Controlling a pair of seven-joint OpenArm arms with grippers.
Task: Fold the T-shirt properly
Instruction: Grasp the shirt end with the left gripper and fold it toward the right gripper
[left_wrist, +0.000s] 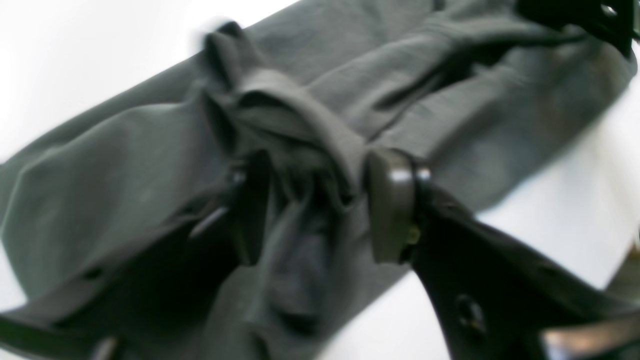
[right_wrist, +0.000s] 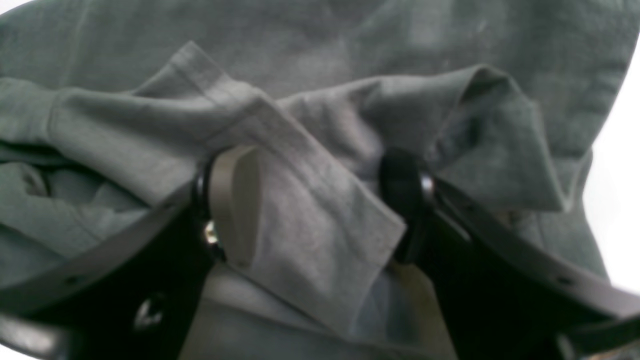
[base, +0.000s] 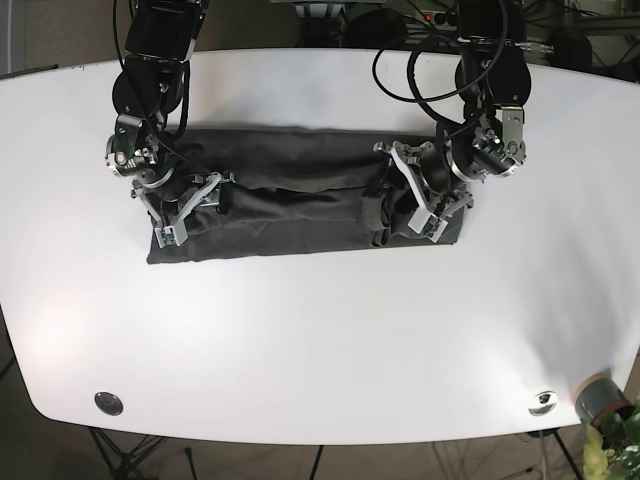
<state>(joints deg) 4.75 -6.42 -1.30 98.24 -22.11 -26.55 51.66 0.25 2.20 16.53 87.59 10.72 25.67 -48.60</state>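
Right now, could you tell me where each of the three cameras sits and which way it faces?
Left wrist: on the left arm, looking along the left gripper at bunched T-shirt.
Right wrist: on the right arm, looking along the right gripper at a folded flap of cloth.
Base: overhead, looking down on the white table, both arms and the shirt.
All views share the shirt.

A lab: white table (base: 320, 340) on tripod legs, cables (base: 420, 75) trailing behind.

**Count of things in view**

There is one dark T-shirt (base: 300, 205), one white table (base: 320, 330) and two grippers: the left gripper (base: 408, 190) and the right gripper (base: 188, 208). Two round metal discs (base: 108, 403) sit near the table's front corners.
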